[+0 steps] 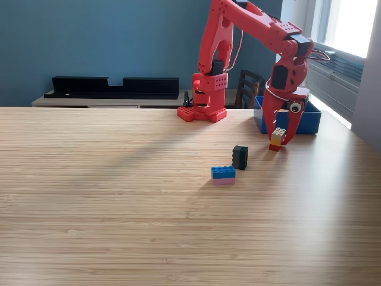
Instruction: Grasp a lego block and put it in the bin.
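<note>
teal wall (pixel 89 42) | wooden table (pixel 119 208) | black shelf (pixel 113 86) | bright window (pixel 351 27)

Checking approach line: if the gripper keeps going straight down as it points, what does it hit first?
The gripper points down with the small lego stack between its jaws; below that, the table. Contact unclear.

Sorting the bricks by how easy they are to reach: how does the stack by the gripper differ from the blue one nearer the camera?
The white, yellow and red stack stands tall and narrow; the blue-over-pink brick lies low and wide. The stack sits between the gripper fingers, just in front of the bin; the blue-over-pink brick lies beside a black brick, farther from the bin. Both rest on the table.
</note>
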Action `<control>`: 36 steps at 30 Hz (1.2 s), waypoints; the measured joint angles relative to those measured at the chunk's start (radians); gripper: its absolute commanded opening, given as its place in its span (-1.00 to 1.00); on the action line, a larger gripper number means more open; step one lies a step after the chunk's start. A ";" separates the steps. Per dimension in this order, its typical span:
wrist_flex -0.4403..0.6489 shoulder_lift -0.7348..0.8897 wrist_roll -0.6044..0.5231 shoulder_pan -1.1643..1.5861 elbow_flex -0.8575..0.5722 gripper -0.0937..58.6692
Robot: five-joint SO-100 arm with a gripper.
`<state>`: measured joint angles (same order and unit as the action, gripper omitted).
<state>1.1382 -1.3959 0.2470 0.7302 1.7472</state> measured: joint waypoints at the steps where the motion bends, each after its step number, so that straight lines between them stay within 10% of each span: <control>1: 0.017 0.000 -0.017 -0.011 -0.008 -1.00; 21: 0.402 0.000 -0.201 0.094 -0.179 -1.00; 36: 0.594 0.000 -0.170 0.245 -0.664 -1.00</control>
<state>1.7319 -1.3959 0.0767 0.9756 1.0830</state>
